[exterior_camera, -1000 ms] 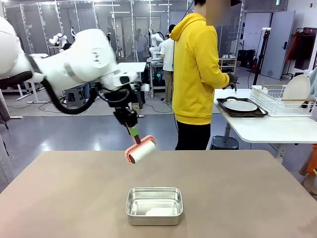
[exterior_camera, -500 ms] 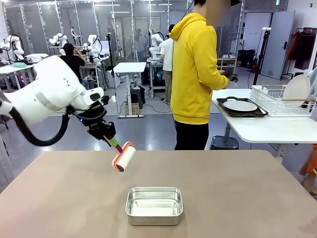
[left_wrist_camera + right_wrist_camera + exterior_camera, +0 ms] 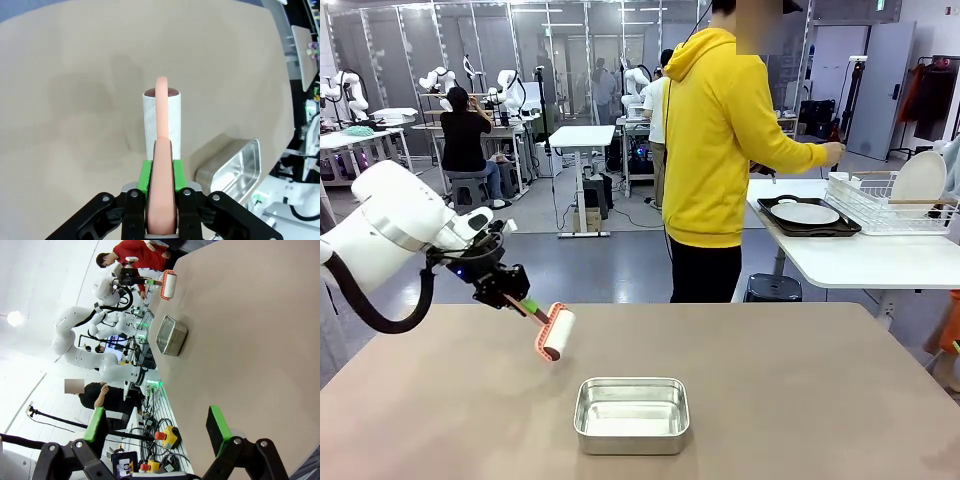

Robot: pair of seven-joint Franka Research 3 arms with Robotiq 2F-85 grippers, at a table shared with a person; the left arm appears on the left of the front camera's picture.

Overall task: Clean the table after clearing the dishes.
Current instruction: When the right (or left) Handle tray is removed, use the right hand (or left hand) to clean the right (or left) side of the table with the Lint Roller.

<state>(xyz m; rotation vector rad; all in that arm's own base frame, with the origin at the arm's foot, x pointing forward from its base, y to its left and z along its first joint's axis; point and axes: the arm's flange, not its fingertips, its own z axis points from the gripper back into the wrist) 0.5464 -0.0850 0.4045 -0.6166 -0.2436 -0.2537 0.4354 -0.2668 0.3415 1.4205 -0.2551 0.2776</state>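
Taupe matte table [image 3: 800, 390] (steel pan [image 3: 630, 441] resting on it), left claw [image 3: 523, 303] clamped on pink-handled roller [image 3: 558, 333], right claw [image 3: 157, 422] apart.

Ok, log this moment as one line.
left gripper: shut on lint roller, over table left of steel pan | right gripper: open, empty | plate: on tray

Large rectangular table [image 3: 800, 380], matte taupe-brown top, spans foreground; faint darker patches on surface in left wrist view. Dishes sit off it: round white plate [image 3: 805, 213] lies flat on dark handled tray [image 3: 842, 229], on white side table [image 3: 860, 262] at far right, well apart. Second white plate [image 3: 920, 180] stands on edge in wire rack [image 3: 865, 200] just beside tray. Cutlery too small to tell.
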